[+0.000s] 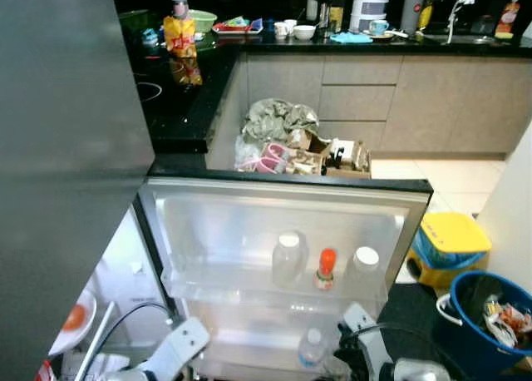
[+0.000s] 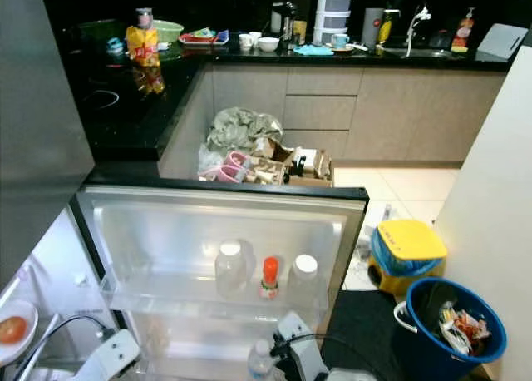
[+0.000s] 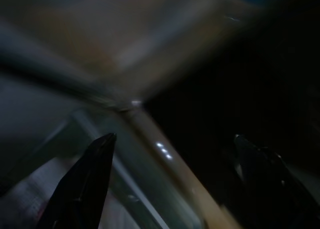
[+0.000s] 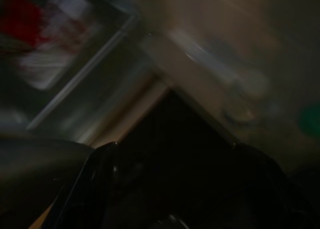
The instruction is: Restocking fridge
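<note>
Fridge door open — 3 bottles on shelf; red-capped bottle in middle.

Head stereo pair looking down at open fridge door, wrist views close, dark, blurred

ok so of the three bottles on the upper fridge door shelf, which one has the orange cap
The middle bottle: small, with an orange cap. The bottle on its left and the one on its right both have white caps.
</note>
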`<state>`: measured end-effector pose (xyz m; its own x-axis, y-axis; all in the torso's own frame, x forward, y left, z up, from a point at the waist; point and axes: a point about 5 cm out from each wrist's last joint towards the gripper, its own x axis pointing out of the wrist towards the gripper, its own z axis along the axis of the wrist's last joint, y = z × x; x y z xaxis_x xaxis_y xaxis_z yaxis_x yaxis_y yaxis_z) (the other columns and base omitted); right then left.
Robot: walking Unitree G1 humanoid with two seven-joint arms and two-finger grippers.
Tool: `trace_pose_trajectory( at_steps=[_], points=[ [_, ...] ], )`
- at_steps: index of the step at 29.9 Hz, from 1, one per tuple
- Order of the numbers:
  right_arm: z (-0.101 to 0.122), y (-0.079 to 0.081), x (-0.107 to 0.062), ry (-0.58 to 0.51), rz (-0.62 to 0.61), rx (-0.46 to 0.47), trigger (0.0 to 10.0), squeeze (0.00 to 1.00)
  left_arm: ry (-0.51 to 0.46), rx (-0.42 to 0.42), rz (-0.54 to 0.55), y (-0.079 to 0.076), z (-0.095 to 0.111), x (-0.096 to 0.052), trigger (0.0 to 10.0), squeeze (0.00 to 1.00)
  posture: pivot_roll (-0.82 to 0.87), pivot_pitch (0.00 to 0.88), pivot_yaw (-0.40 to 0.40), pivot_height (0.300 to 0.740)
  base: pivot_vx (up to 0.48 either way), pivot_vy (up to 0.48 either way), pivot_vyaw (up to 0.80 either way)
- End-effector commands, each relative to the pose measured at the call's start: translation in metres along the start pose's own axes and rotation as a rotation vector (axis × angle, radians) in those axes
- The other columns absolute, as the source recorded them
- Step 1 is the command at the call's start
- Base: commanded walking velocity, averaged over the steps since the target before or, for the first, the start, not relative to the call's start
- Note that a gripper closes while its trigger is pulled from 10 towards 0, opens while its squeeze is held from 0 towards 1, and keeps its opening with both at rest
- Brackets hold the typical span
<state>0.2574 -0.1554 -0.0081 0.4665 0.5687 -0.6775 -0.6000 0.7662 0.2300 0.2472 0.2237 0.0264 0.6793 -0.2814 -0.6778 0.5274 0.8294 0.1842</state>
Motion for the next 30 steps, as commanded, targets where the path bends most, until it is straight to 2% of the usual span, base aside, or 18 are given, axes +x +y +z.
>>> trace_pose_trajectory(
  at_steps=[1, 2, 3, 6, 8, 9, 12, 13, 15, 18, 22, 25, 30],
  points=[
    [-0.007, -0.004, -0.001, -0.003, -0.054, 0.005, 10.0, 0.0, 0.008, -0.072, 0.031, -0.003, -0.005, 0.003, 10.0, 0.0, -0.06, 0.077, -0.02, 0.74, 0.0, 0.0, 0.0],
    [-0.012, -0.005, 0.0, -0.002, -0.087, 0.019, 10.0, 0.0, -0.022, -0.15, 0.045, -0.005, -0.005, 0.007, 10.0, 0.0, -0.06, 0.076, -0.019, 0.74, 0.0, 0.0, 0.0],
    [-0.016, -0.007, 0.0, 0.0, -0.13, 0.024, 10.0, 0.0, -0.028, -0.194, 0.055, -0.009, -0.007, 0.011, 10.0, 0.0, -0.06, 0.075, -0.021, 0.74, 0.0, 0.0, 0.0],
    [-0.022, -0.009, 0.0, 0.003, -0.17, 0.04, 10.0, 0.0, -0.019, -0.237, 0.068, -0.013, -0.011, 0.016, 10.0, 0.0, -0.06, 0.072, -0.023, 0.74, 0.0, 0.0, 0.0],
    [-0.037, -0.01, 0.001, 0.021, -0.229, 0.081, 10.0, 0.0, 0.033, -0.276, 0.082, -0.023, -0.023, 0.025, 10.0, 0.0, -0.06, 0.063, -0.029, 0.74, 0.0, 0.0, 0.0],
    [-0.046, -0.009, 0.001, 0.032, -0.25, 0.119, 10.0, 0.0, 0.094, -0.302, 0.109, -0.028, -0.035, 0.03, 10.0, 0.0, -0.06, 0.063, -0.029, 0.74, 0.0, 0.0, 0.0],
    [-0.052, -0.008, 0.002, 0.037, -0.268, 0.142, 10.0, 0.0, 0.14, -0.315, 0.131, -0.031, -0.043, 0.033, 10.0, 0.0, -0.06, 0.063, -0.029, 0.74, 0.0, 0.0, 0.0],
    [-0.059, -0.007, 0.002, 0.041, -0.29, 0.185, 10.0, 0.0, 0.214, -0.295, 0.164, -0.034, -0.054, 0.033, 10.0, 0.0, -0.06, 0.058, -0.029, 0.74, 0.0, 0.0, 0.0],
    [-0.067, -0.006, 0.003, 0.043, -0.33, 0.241, 10.0, 0.0, 0.303, -0.265, 0.21, -0.038, -0.068, 0.033, 10.0, 0.0, -0.07, 0.055, -0.029, 0.74, 0.0, 0.0, 0.0],
    [-0.073, -0.005, 0.003, 0.047, -0.353, 0.277, 10.0, 0.0, 0.32, -0.276, 0.237, -0.04, -0.074, 0.033, 10.0, 0.0, -0.06, 0.057, -0.03, 0.74, 0.0, 0.0, 0.0],
    [-0.085, -0.004, 0.002, 0.075, -0.396, 0.311, 10.0, 0.0, 0.255, -0.294, 0.262, -0.039, -0.071, 0.036, 10.0, 0.0, -0.06, 0.062, -0.029, 0.74, 0.0, 0.0, 0.0],
    [-0.091, -0.004, 0.001, 0.081, -0.448, 0.317, 10.0, 0.0, 0.25, -0.287, 0.255, -0.04, -0.071, 0.038, 10.0, 0.0, -0.07, 0.064, -0.025, 0.74, 0.0, 0.0, 0.0],
    [-0.092, -0.003, 0.001, 0.082, -0.459, 0.317, 10.0, 0.0, 0.254, -0.277, 0.244, -0.04, -0.071, 0.039, 10.0, 0.0, -0.07, 0.065, -0.019, 0.74, 0.0, 0.0, 0.0]
  ],
)
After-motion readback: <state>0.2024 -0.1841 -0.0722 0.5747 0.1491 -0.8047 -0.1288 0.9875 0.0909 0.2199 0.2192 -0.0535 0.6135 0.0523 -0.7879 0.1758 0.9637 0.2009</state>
